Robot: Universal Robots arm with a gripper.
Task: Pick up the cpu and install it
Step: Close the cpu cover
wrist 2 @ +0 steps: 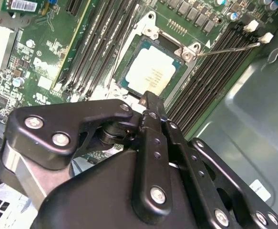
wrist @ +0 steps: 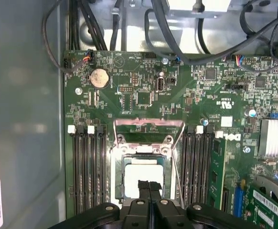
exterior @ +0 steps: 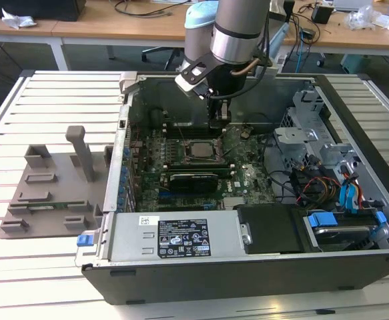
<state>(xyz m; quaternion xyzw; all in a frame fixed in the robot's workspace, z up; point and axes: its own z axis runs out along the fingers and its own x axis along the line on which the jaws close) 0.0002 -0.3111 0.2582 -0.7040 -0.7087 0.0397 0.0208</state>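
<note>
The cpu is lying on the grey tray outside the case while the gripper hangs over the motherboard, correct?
No. The cpu sits in the socket on the motherboard, inside the case, as the second wrist view shows. The gripper does hang over the motherboard, near the cpu.

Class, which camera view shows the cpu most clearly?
The second wrist view: the cpu lies nearly whole in its socket. The first wrist view has the end effector covering part; the exterior view shows it small.
</note>
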